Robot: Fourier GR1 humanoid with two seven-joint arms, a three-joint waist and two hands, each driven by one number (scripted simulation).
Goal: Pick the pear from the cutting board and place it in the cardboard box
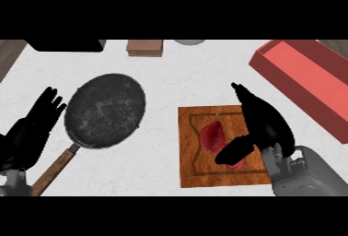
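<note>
A: Right hand (262,122) sits over the square wooden cutting board (224,179), fingers straight, thumb angled down beside the dark red pear (213,133). Nothing pinched yet.

B: So this is the reach, I'd say. The pear lies on the board, partly under that thumb.

A: Next it needs the fingers to curl round the fruit, then a lift and a carry up to the long red open box (302,83) at upper right.

B: Left hand (31,129)?

A: Spread and resting at the left edge, beside the black frying pan with a wooden handle (105,110).

B: All on a pale speckled counter (197,78).
</note>
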